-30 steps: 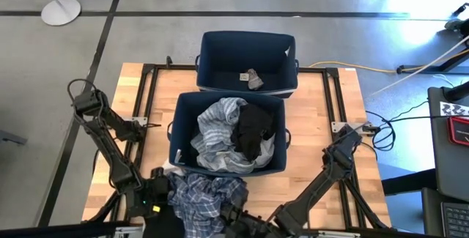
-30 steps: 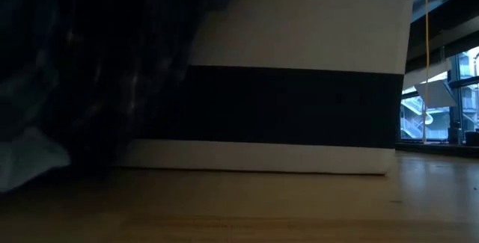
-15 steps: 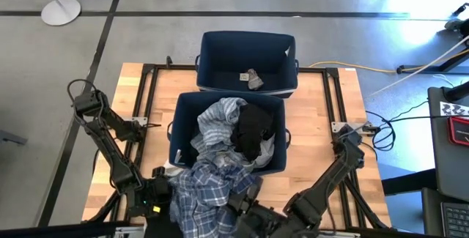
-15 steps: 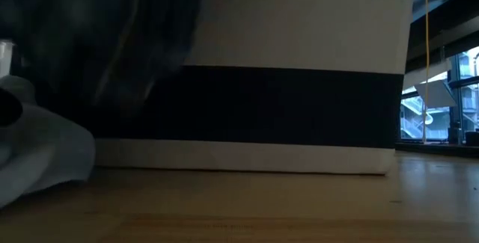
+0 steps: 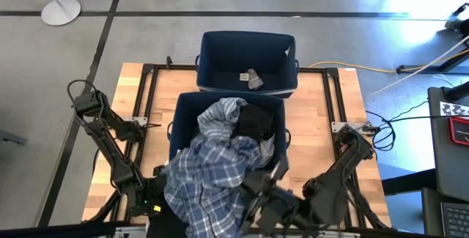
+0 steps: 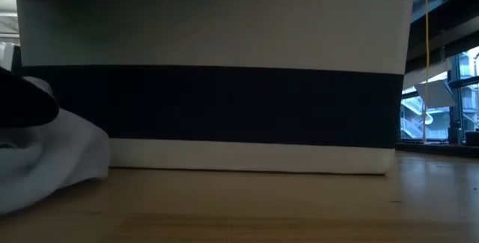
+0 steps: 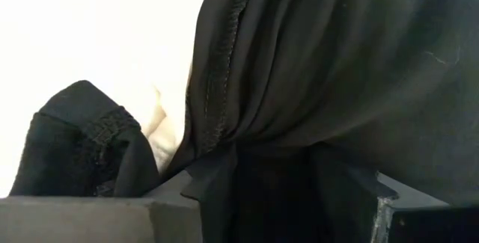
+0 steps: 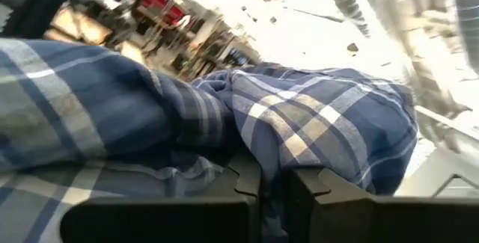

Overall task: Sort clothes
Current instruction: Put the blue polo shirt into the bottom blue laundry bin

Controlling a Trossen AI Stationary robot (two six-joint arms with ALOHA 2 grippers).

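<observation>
Plaid shirt (image 5: 209,187) has risen from the table's front edge and now hangs in the air above the near bin's (image 5: 176,124) front rim.

Right gripper (image 8: 271,185) is clamped on its crumpled blue-and-white folds, with the bin straight ahead. Left gripper (image 7: 273,198), front left, is part open at black cloth (image 7: 322,86). Striped and black clothes already fill that bin.

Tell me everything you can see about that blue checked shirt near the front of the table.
The plaid shirt is soft woven fabric, dark blue with pale checks, crumpled and spread wide. It hangs in the air in front of and above the near bin, hiding part of the striped garment inside. The right hand is shut on a bunched fold of it. In the high view its lower edge is cut off by the frame.
</observation>
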